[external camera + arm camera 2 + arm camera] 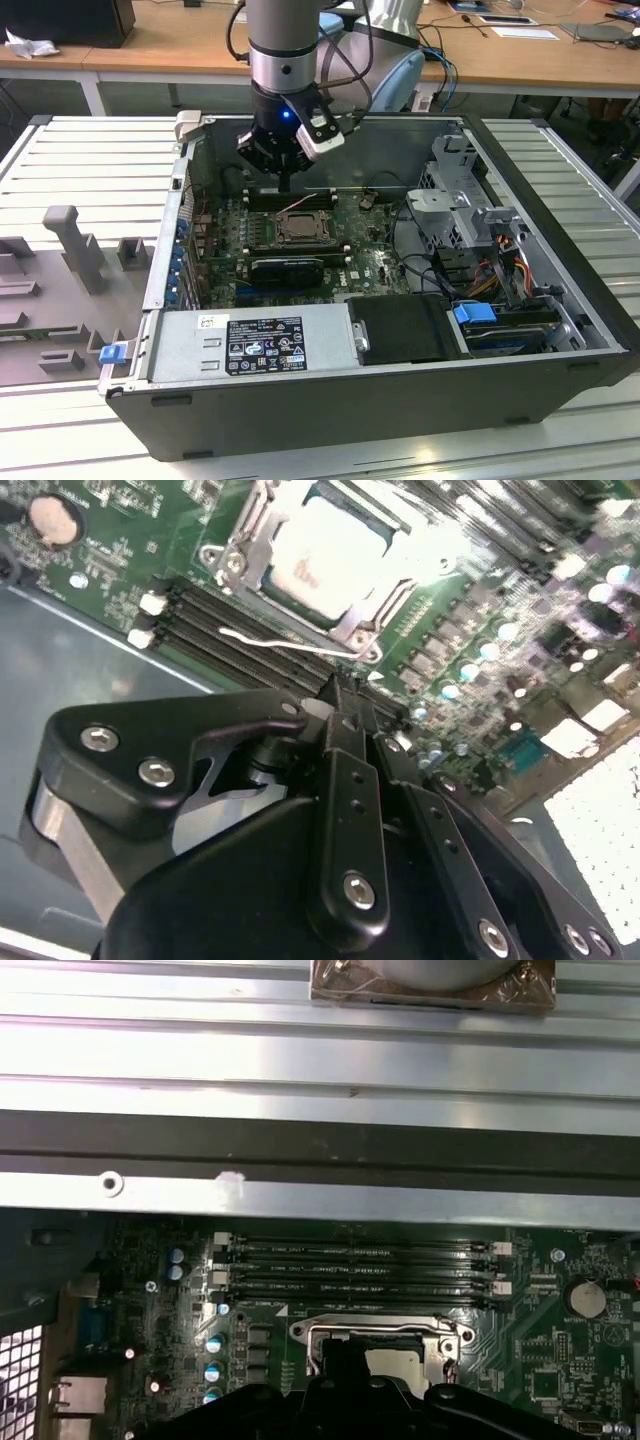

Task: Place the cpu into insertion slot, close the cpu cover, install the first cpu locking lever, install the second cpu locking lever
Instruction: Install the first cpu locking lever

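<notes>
An open computer case [560, 330] lies on a ribbed metal surface [90, 170], with the green circuit board [370, 265] exposed inside it. The robot arm [285, 50] reaches down into the case from above, and its claw [287, 182] hangs just over the black memory slots [290, 200], beside the insertion slot [298, 230].

In the second wrist view the claw [340, 692] has its two black fingers [350, 770] pressed together with nothing between them, their tips just above the memory slots [240, 630] and near a thin wire lever [290, 645] that lies loosely across them. The cpu [325, 555], pale and silvery, sits in the insertion slot [250, 575], and the metal cpu cover [385, 590] lies flat around it, its window showing the chip's top.

In the first wrist view the memory slots [360, 1265] run in four rows between the case wall [320, 1145] and the insertion slot [375, 1335], where part of the pale cpu [400, 1363] shows beside the dark claw [340, 1355].

At the front of the case, in the exterior view, lie a grey power supply [250, 345] and a black drive bay [405, 330].
</notes>
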You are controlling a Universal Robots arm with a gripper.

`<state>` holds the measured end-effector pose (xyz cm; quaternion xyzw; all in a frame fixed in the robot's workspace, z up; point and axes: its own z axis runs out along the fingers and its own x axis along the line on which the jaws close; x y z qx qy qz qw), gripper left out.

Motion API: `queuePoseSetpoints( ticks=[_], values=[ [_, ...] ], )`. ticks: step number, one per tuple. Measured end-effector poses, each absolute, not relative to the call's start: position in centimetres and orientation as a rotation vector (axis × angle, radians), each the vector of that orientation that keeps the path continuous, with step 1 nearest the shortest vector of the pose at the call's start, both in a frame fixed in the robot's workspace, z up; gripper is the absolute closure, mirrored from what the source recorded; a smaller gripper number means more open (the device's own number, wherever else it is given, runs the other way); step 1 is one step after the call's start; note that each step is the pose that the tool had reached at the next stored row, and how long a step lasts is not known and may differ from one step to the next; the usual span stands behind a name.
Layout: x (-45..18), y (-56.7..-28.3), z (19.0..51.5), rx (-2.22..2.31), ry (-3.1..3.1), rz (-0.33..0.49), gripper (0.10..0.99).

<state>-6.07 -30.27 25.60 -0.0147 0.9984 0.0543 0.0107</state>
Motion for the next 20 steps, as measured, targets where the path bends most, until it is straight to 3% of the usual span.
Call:
queuePoseSetpoints(
  ticks=[9,20],
  values=[
    [-5.7,-30.3,24.7,-0.043,3.11,0.24,0.98],
    [-4.4,-29.7,23.3,-0.062,3.11,0.24,0.98]
  ],
)
